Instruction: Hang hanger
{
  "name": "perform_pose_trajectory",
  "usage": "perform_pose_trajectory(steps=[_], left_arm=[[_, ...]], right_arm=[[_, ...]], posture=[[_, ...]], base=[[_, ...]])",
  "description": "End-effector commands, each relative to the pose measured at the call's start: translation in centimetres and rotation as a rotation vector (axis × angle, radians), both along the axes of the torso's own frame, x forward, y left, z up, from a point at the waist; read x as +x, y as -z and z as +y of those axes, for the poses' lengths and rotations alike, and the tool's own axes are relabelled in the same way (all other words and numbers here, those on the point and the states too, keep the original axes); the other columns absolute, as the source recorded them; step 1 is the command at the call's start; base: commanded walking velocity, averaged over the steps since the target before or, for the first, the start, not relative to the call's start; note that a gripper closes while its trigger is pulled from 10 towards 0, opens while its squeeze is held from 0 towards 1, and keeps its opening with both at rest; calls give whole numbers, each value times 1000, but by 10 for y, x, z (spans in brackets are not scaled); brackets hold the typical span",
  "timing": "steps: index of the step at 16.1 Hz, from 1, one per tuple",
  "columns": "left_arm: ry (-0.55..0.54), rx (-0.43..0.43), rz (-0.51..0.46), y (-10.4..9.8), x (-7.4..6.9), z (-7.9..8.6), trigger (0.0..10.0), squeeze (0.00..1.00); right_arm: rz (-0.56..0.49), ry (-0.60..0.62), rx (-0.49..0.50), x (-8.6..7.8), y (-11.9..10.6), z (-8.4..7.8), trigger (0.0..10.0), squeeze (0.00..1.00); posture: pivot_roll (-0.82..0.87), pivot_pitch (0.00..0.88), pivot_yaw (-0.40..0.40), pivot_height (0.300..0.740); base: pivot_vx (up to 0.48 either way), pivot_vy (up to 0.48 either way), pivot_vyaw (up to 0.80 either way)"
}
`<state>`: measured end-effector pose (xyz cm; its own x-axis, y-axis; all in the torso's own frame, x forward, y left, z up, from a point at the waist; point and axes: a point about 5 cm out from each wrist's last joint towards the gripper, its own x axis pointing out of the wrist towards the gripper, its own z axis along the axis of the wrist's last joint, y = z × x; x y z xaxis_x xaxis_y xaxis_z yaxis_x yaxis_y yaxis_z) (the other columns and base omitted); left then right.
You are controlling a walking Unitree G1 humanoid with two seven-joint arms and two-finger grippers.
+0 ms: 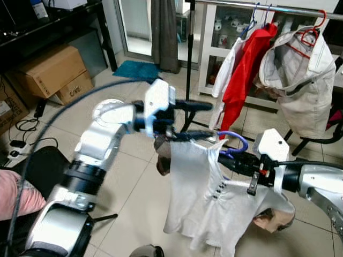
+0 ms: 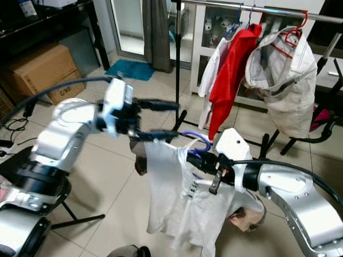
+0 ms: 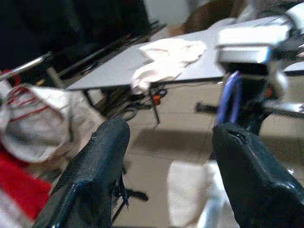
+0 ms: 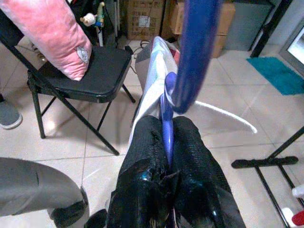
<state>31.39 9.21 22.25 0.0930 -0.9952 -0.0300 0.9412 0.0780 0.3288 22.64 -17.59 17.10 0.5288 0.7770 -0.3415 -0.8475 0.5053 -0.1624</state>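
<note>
Right end effector [image 4: 166, 137] on curved blue hanger [image 4: 194, 52]

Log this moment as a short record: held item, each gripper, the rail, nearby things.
held item: white blouse on a blue plastic hanger
right gripper: shut on the blue hanger's neck
left gripper: open, fingers at the blouse's shoulder
rail: metal clothes rail carrying a red garment and a pale jacket on a red hanger
nearby: cardboard boxes, black folding chair
</note>
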Motion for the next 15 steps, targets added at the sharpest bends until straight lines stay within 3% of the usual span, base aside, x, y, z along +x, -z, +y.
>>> perform_pose_trajectory(steps=[1,2,3,4,5,7,8,11,13,15], left_arm=[[-53,11,1,1,1,12,10000,0],[-112,37,-15,3,3,22,10000,0],[-291,70,-45,9,9,39,10000,0],[-359,75,-43,13,10,45,10000,0],[-425,65,-50,16,10,47,10000,0],[-690,30,-50,29,11,42,10000,0],[-759,40,-68,32,12,40,10000,0],[-888,40,-108,39,12,22,10000,0],[-889,-21,-50,47,5,-2,10000,0],[-876,-41,37,53,2,-7,10000,0]], right_arm=[[-22,2,2,0,-4,0,10000,0],[-26,15,1,0,-3,-1,10000,0],[-37,46,6,3,-3,-4,10000,0],[-47,65,10,4,-4,-5,10000,0],[-52,84,23,7,-4,-6,10000,0],[-47,98,100,11,-6,-3,10000,0],[-47,99,111,12,-6,-2,10000,0],[-44,133,154,20,-6,-1,10000,0],[-49,148,184,24,-8,1,10000,0],[-57,157,192,25,-11,1,10000,0]], posture=[[-91,0,84,740],[-89,0,85,740],[-84,0,82,740],[-79,0,79,740],[-76,0,77,740],[-72,0,74,740],[-70,0,72,740],[-68,0,68,740],[-73,0,72,740],[-79,0,73,740]], base=[[0,0,0],[0,0,0],[0,0,0],[0,0,0],[0,0,0],[0,0,0],[0,0,0],[0,0,0],[0,0,0],[0,0,0]])
